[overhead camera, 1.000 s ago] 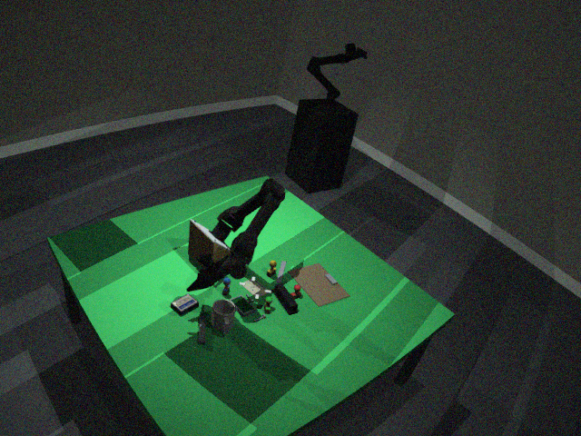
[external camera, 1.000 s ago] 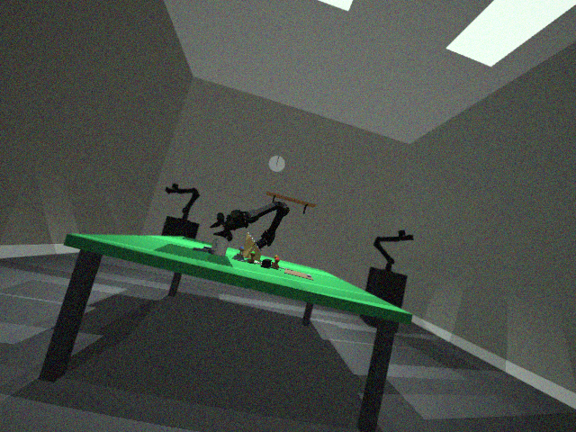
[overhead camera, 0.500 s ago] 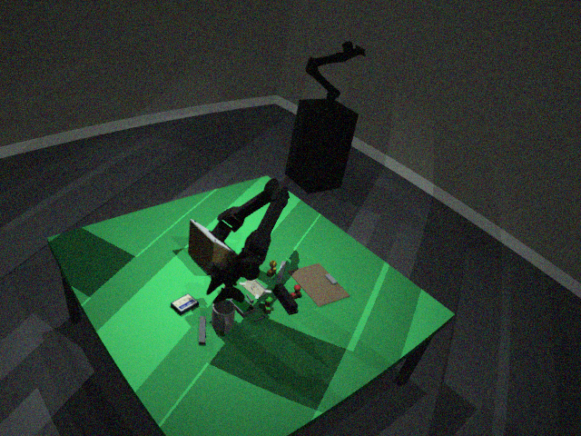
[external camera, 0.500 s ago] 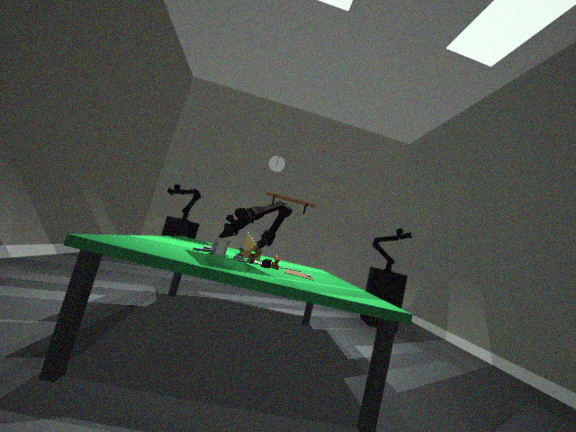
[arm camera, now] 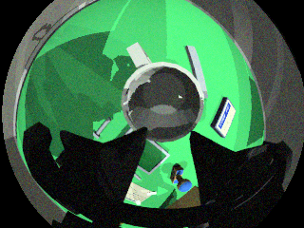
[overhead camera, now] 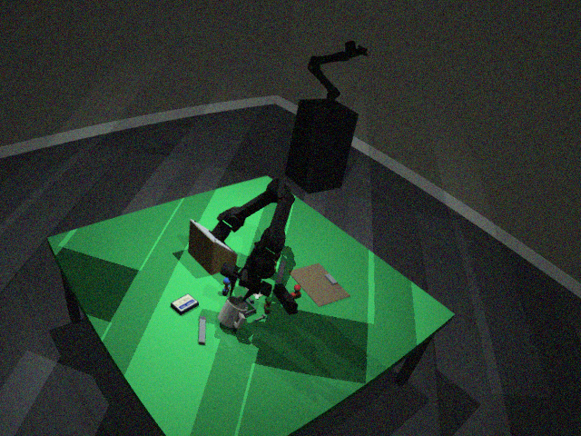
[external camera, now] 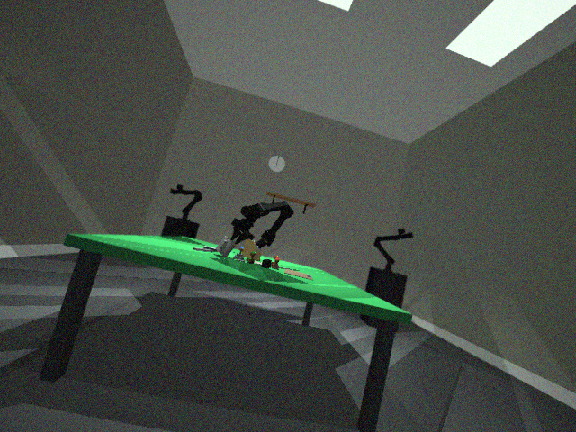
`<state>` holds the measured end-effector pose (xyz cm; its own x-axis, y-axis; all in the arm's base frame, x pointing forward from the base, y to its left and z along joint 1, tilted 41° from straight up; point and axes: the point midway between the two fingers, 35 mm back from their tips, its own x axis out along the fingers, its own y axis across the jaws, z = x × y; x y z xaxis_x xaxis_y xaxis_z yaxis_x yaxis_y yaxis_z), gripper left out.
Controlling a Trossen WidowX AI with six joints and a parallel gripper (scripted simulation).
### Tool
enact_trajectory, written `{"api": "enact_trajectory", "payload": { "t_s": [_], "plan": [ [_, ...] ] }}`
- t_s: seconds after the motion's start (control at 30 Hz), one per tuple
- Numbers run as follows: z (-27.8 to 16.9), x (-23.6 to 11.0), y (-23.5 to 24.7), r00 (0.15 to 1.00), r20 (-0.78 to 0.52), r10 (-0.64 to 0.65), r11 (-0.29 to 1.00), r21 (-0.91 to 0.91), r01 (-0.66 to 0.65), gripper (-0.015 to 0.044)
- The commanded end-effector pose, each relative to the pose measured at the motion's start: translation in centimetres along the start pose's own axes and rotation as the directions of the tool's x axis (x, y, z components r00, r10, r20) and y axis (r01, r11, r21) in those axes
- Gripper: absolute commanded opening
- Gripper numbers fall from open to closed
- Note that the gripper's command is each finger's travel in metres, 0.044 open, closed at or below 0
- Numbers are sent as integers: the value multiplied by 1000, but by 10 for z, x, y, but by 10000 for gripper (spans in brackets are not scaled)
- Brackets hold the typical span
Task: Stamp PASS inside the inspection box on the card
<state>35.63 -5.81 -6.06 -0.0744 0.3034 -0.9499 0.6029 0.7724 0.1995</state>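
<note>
My gripper [overhead camera: 241, 296] [external camera: 230, 241] [arm camera: 169, 133] hangs point-down just above a grey mug [overhead camera: 231, 313] [arm camera: 163, 98]. Its fingers stand apart with nothing between them. A blue-knobbed stamp [overhead camera: 226, 282] [arm camera: 182, 181] stands behind the mug, and a red-knobbed stamp [overhead camera: 296, 289] [external camera: 276, 259] stands right of the arm. I cannot tell which stamp reads PASS. A small white and blue flat piece [overhead camera: 183, 303] [arm camera: 224, 117] lies left of the mug. A green square pad [arm camera: 152, 156] and a white card [arm camera: 136, 193] lie under the gripper in the wrist view; the arm hides them in the top view.
A brown box [overhead camera: 210, 251] stands behind the gripper. A brown board [overhead camera: 315, 285] with a grey bar lies to the right. A grey bar [overhead camera: 201, 330] [arm camera: 194, 64] lies in front of the mug, and a black block [overhead camera: 285, 299] lies near the red stamp.
</note>
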Motion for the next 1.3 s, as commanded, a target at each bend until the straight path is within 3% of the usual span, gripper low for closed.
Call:
{"api": "enact_trajectory", "payload": {
  "t_s": [0.0, 0.23, 0.73, 1.27],
  "plan": [
    [-33, -33, 63, 965, -172, 196, 820, -512, -257, 220],
    [-50, -53, 93, 923, -264, 281, 615, -689, -384, 220],
    [-52, -52, 94, 923, -264, 281, 615, -689, -384, 220],
    [-57, -29, 102, 923, -264, 281, 615, -689, -384, 220]
  ]
}}
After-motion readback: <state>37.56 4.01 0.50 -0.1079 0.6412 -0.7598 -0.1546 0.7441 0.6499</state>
